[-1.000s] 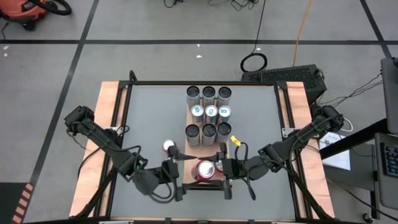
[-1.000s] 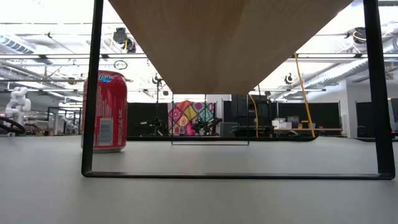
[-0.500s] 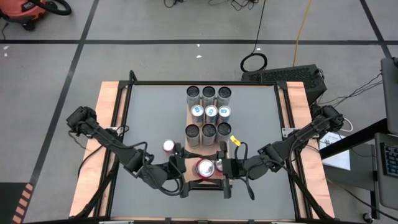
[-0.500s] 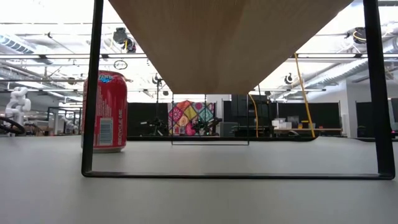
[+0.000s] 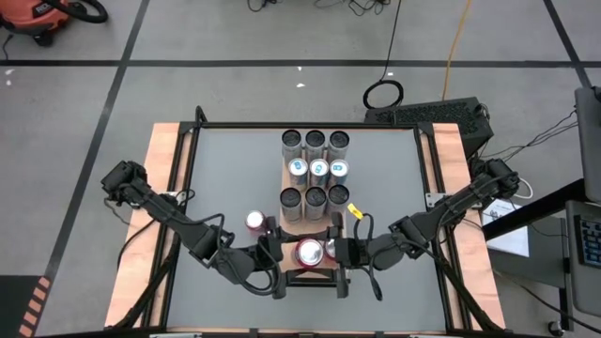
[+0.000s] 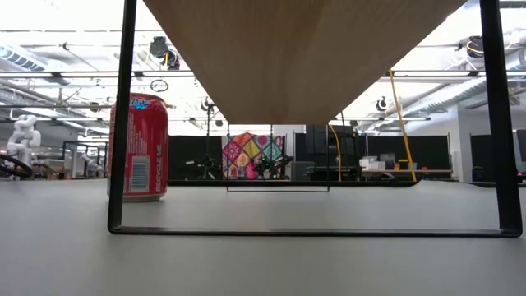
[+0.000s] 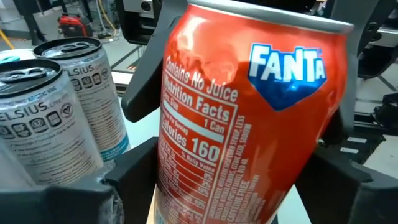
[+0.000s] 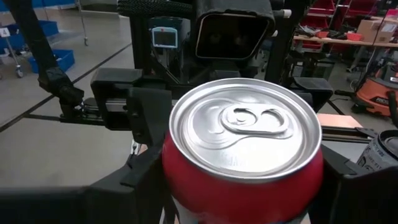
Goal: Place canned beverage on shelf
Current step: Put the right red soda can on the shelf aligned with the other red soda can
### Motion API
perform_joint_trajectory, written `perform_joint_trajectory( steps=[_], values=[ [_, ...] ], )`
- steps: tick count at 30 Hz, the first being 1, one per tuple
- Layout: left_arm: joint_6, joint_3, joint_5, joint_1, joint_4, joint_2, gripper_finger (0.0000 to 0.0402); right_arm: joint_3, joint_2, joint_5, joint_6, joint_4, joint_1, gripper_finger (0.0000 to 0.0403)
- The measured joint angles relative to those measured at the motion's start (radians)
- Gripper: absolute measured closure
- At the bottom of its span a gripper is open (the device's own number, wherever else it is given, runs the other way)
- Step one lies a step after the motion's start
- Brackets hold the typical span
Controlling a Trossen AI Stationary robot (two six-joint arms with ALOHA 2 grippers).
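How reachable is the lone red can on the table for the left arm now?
Probably reachable: the lone red can stands on the table beside the left arm, nothing between. But the left claw is busy at the Fanta can.

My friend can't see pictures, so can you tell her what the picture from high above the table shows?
Seen from above, both end effectors, left and right, meet at a red can held over the near end of a wooden shelf. Nine silver cans stand in three rows farther along the shelf. Another red can stands on the grey table beside it.
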Motion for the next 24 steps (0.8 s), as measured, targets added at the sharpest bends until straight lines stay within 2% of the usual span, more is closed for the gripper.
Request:
perform_joint_trajectory(
  steps=[5, 10, 16, 24],
  values=[
    [0.038, -0.007, 0.023, 0.001, 0.006, 0.0, 0.0101, 0.0, 0.0, 0.001, 0.0, -0.009, 0.001, 0.0155],
    [0.049, -0.054, 0.024, -0.006, 0.048, 0.0, 0.0103, 0.002, 0.0, -0.016, 0.057, -0.086, 0.002, 0.0113],
    [0.047, -0.154, 0.012, -0.007, 0.2, 0.0, 0.0104, 0.002, -0.001, -0.007, 0.07, -0.131, 0.016, 0.0068],
    [0.078, -0.246, -0.015, -0.019, 0.345, 0.0, 0.0104, 0.002, -0.063, 0.078, 0.014, -0.136, 0.075, 0.006]
  ],
)
